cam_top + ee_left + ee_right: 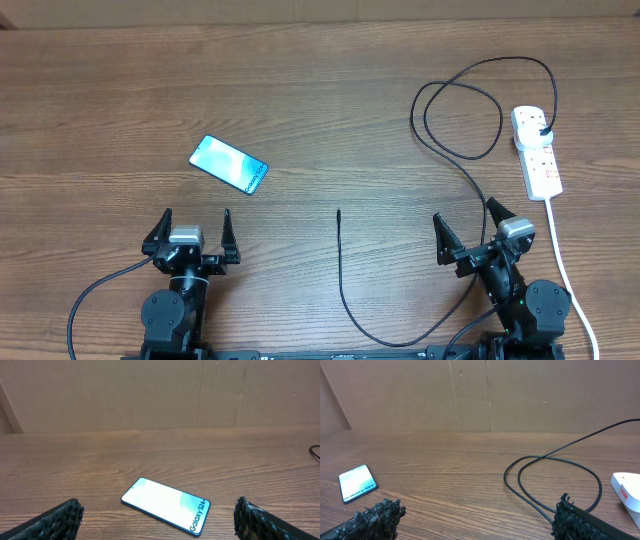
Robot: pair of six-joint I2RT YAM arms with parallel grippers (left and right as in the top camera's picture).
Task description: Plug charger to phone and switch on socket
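The left gripper (196,222) and the right gripper (464,215) both stand with jaws spread wide, holding nothing, well above the wooden table (320,90). Ahead of the left one, the phone (229,164) lies screen up, at an angle. The charger (340,255) loops near the right gripper. Its plug sits in the socket (537,152) at the right edge, and its free tip lies between the arms.

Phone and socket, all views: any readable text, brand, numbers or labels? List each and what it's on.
"Galaxy S24+": on the phone screen, near one end, read in the left wrist view; too small to read overhead.
socket: red marks only, too small to read.
Nothing else legible.
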